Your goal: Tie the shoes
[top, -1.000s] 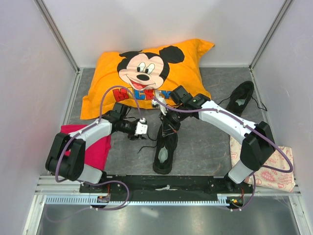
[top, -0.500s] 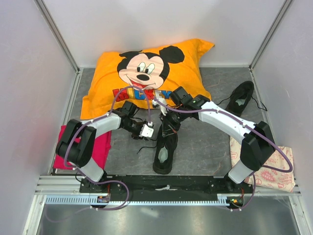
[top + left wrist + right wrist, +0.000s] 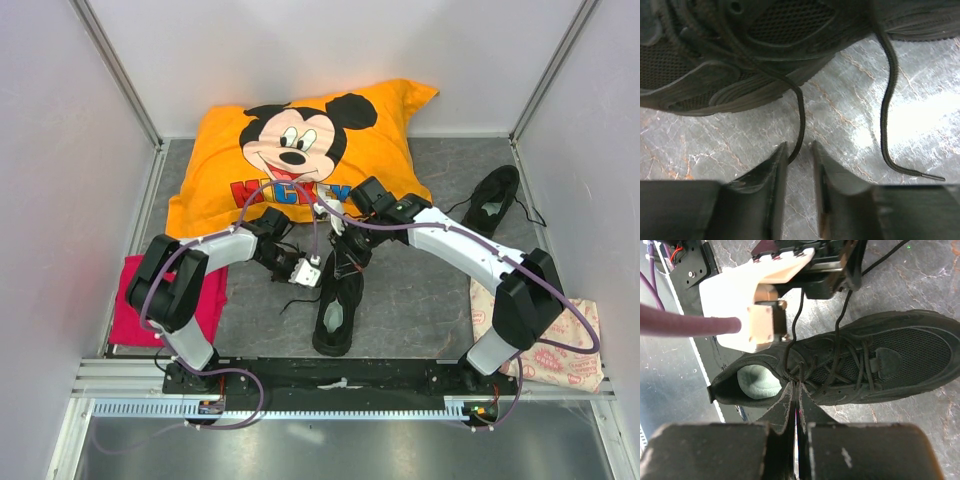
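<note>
**Laces within reach, no bow yet**

Nearest us, one shoe [image 3: 335,305] lies mid-table, heel toward six o'clock. At its nine o'clock side the left gripper [image 3: 799,148] stands narrowly parted, with a lace [image 3: 801,115] running down between its jaws. Just beyond, the right gripper [image 3: 795,388] is pressed closed at the lace crossing; whether it pinches a strand we cannot make out. We judge the laces thin, limp and slippery, best taken near their free ends, and the shoe light enough to slide. The other shoe [image 3: 495,200] lies farther off at two o'clock, the pillow [image 3: 300,140] at twelve
</note>
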